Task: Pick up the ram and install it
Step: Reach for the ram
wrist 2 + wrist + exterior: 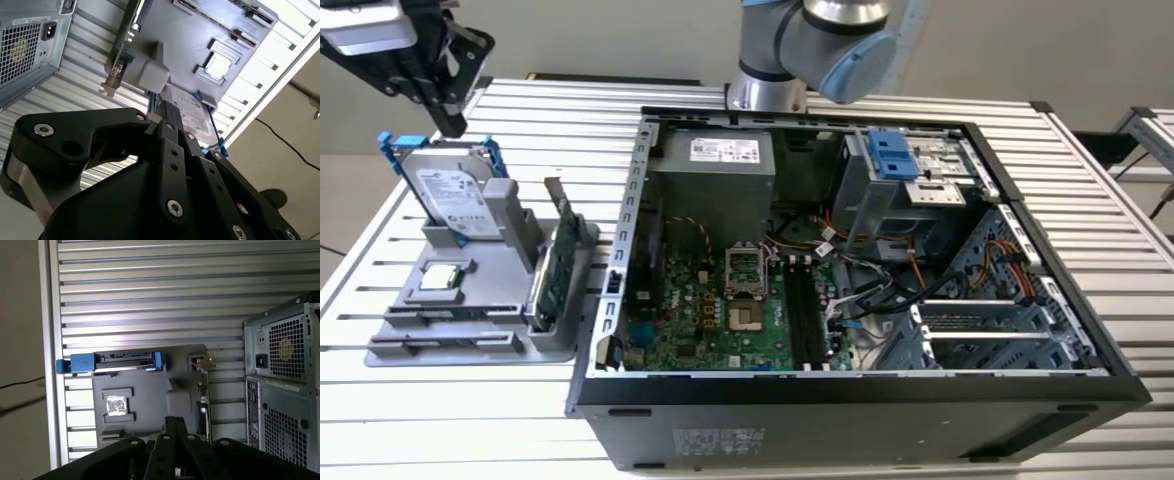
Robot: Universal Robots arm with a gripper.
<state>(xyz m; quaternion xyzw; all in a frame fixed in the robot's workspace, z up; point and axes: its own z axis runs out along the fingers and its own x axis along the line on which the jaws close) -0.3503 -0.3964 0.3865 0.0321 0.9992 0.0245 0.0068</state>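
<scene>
Gripper, closed and empty, hovers above the hard drive; dropping straight down risks clamping that drive, the wrong part

Gripper: matt black links, metal-looking, w/ shiny steel screws. Right under it, holder: smooth matt grey plastic. Hard drive in holder: dull silver metal, paper label, glossy blue plastic rails. Table beneath the tool: ribbed bare aluminium, satin sheen. PC case, off to the tool's side: matt black outside, bare grey sheet steel inside.
</scene>
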